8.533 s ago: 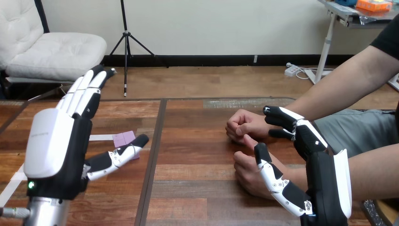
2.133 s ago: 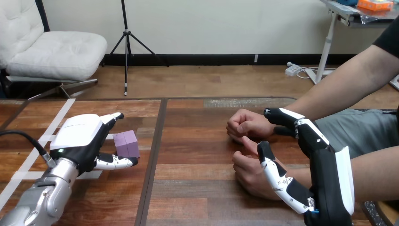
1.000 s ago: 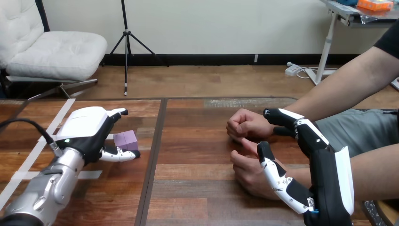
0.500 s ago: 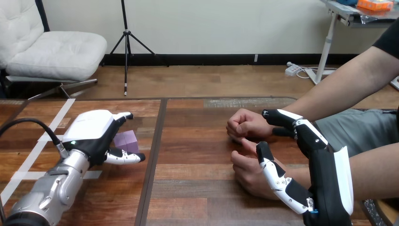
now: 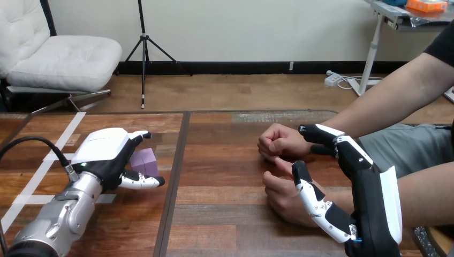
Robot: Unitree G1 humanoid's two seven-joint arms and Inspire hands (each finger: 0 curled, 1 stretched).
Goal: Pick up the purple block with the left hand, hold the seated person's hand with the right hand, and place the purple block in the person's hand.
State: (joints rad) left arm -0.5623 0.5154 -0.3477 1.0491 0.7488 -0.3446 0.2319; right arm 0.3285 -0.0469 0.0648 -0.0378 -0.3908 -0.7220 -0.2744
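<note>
On the brown wooden desk (image 5: 225,160), left of centre: small purple cube-shaped block (image 5: 145,158). Robot's left hand (image 5: 104,152) curled round it, thumb on the near side. Robot's right hand (image 5: 358,171) spread loose beside person's nearer hand (image 5: 279,194), not clasping. Seat the pinch squarely, then lift straight.

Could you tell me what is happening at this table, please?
A robot and a seated person share a wooden table. The robot's left hand is at the purple block, which seems to rest on the table; I cannot tell whether it is gripped. The right hand is over the person's nearer hand, grip unclear. That hand and the person's farther hand are closed, so the block is not yet handed over.
</note>
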